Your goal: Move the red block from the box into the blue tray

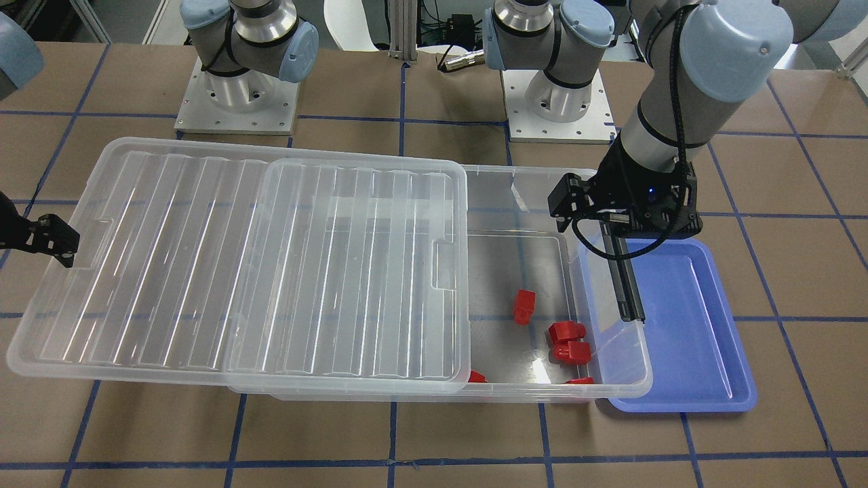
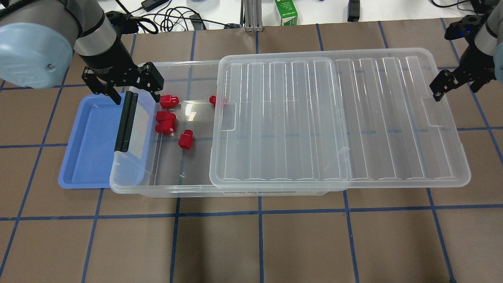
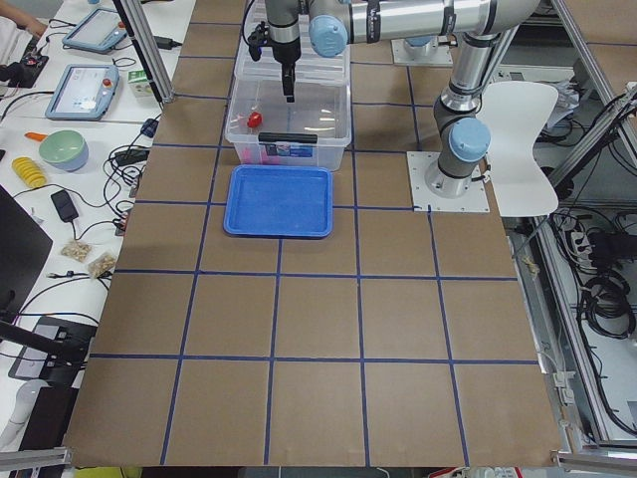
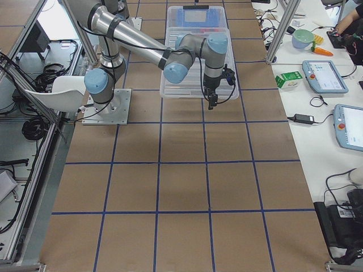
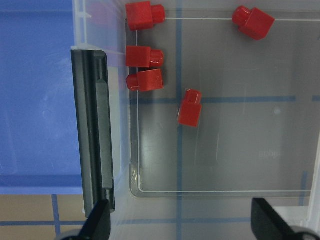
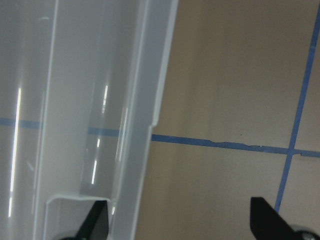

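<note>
Several red blocks (image 2: 185, 140) lie loose on the floor of the clear box (image 2: 165, 189), at its uncovered end; they also show in the left wrist view (image 5: 190, 107) and the front view (image 1: 523, 306). The blue tray (image 2: 90, 145) lies empty beside that end, partly under the box's rim and black latch bar (image 2: 125, 122). My left gripper (image 2: 125, 88) hangs open and empty above the latch end, and the blocks lie ahead of it in its wrist view (image 5: 180, 222). My right gripper (image 2: 458, 80) is open and empty beside the lid's far end.
The ribbed clear lid (image 2: 342, 118) is slid sideways and covers most of the box, overhanging the table on my right side. The right wrist view shows the lid's edge (image 6: 145, 100) over brown table. Cables and a green carton (image 2: 286, 11) lie beyond the table.
</note>
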